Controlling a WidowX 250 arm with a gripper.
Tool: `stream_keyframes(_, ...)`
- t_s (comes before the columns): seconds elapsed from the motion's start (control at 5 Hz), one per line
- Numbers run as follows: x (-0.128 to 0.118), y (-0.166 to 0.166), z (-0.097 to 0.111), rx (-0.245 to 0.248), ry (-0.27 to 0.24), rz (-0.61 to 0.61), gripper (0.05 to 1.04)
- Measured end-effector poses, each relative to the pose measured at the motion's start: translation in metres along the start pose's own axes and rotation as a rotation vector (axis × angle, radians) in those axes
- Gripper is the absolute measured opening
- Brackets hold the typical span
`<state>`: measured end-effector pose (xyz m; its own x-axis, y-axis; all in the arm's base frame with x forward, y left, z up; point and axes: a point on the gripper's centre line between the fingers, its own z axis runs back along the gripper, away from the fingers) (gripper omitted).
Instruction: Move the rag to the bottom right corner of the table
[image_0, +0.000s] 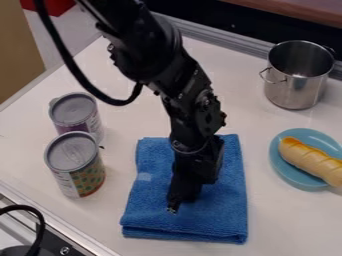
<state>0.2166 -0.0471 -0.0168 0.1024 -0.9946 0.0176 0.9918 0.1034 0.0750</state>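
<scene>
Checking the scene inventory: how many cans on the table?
2. One can with a purple label stands left of the rag, near its top; the other, with a patterned label, stands just below it in the view, also left of the rag.

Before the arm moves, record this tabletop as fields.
rag: folded blue cloth, lower middle of white table
gripper: black two-finger gripper, over rag; contact unclear
cans: purple-labelled metal can behind patterned metal can, left
pot: silver, metal, upper right
plate: round, blue, right, under golden loaf
goal: corner not reached
</scene>
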Motion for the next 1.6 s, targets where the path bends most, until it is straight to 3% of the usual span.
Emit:
stream_keyframes(0.2, 0.004, -0.008, -0.001, 0.018, -0.009, -0.058, 0.053)
stream_keyframes(0.8, 0.019, -0.029, 0.005, 0.007, -0.05, -0.274, 0.053)
stream_keyframes(1.0, 0.018, -0.029, 0.008, -0.009, -0.063, -0.24, 0.065)
stream_keyframes(1.2, 0.02, 0.001, 0.018, 0.045, -0.101, -0.001, 0.192)
stream_keyframes(1.4, 0.019, 0.022, 0.032, 0.022, -0.074, 0.109, 0.413)
stream_keyframes(1.6, 0.019, 0.028, 0.041, -0.01, -0.049, 0.161, 0.701)
